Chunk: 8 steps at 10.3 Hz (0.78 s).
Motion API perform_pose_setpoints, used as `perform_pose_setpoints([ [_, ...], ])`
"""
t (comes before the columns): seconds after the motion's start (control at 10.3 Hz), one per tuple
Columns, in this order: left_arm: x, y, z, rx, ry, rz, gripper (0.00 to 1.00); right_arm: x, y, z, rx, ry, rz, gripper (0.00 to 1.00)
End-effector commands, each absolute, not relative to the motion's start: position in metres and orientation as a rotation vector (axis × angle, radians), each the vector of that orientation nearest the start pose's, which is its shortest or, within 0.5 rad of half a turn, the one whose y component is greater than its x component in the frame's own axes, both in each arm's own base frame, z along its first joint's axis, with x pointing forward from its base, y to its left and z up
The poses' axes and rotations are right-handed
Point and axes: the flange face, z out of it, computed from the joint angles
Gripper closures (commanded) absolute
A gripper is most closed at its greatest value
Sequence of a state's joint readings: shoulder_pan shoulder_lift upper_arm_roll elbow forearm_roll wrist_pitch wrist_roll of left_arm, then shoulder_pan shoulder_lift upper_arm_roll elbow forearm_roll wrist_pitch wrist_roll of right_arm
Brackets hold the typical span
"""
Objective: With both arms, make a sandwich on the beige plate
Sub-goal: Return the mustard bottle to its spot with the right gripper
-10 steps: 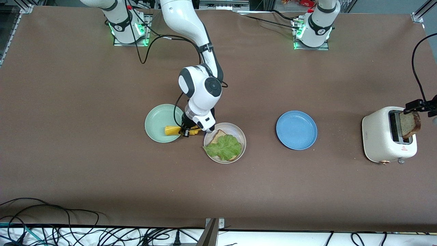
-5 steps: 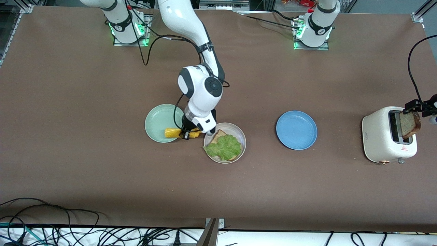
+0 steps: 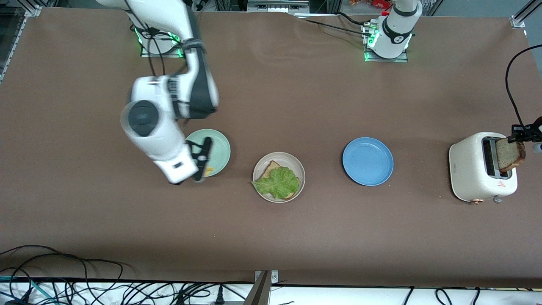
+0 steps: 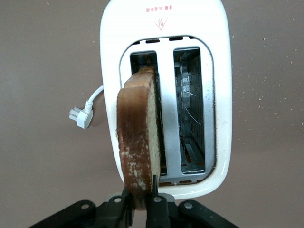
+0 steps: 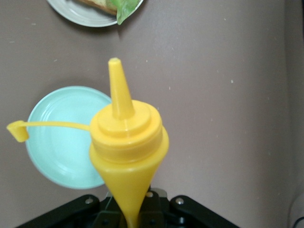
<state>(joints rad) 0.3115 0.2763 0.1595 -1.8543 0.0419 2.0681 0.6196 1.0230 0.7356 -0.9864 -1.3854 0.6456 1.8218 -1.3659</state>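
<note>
I take the beige plate (image 3: 300, 169) as my landmark. On it lies one bread slice (image 3: 271, 168) under a ruffled lettuce leaf (image 3: 277, 182), so the sandwich lacks its top.

That top is the toast (image 3: 510, 154) standing in the toaster (image 3: 476, 174), well off from the plate toward the left arm's end of the bench, past the blue plate (image 3: 367, 161). My left hand (image 4: 141, 199) is clamped on the toast's upper crust, with the slice partly in its slot. I judge it light, stiff and brittle: firm enough to lift by one edge, but apt to crumble under a hard squeeze or to snag the slot if pulled askew. A grip low on the crust and a straight lift should serve.

My right hand (image 5: 133, 214) is shut on a yellow sauce bottle (image 5: 127, 142), cap dangling on its strap, over the mint plate (image 3: 220, 146) beside the beige one toward the right arm's end. The bottle is soft plastic; squeezing would spill sauce.

The front view gives the layout, but the hands are small in it. The left wrist view best shows the slot and the grip; the right wrist view shows the open nozzle.
</note>
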Motion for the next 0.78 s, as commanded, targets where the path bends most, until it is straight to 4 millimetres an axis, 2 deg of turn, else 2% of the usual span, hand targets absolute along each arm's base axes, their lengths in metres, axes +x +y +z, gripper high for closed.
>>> perform_pose_setpoints([
  [0.0,0.559,0.269,0.383,-3.091,0.290,0.143,1.00,0.651,0.137,0.423,-2.228,-1.814,-0.194,1.00],
  [0.1,0.563,0.254,0.385,-3.105,0.332,0.195,1.00,0.641,0.096,0.419,-2.166,-1.761,-0.261,1.00],
  [0.19,0.567,0.252,0.394,-3.098,0.341,0.179,1.00,0.627,0.057,0.409,-2.115,-1.695,-0.333,1.00],
  [0.39,0.577,0.252,0.422,-3.087,0.353,0.169,1.00,0.593,-0.020,0.370,-2.010,-1.617,-0.476,1.00],
  [0.58,0.592,0.254,0.446,-3.096,0.356,0.212,1.00,0.567,-0.071,0.337,-1.908,-1.617,-0.559,1.00],
  [0.68,0.598,0.246,0.454,-3.095,0.376,0.216,1.00,0.552,-0.097,0.321,-1.880,-1.605,-0.603,1.00],
])
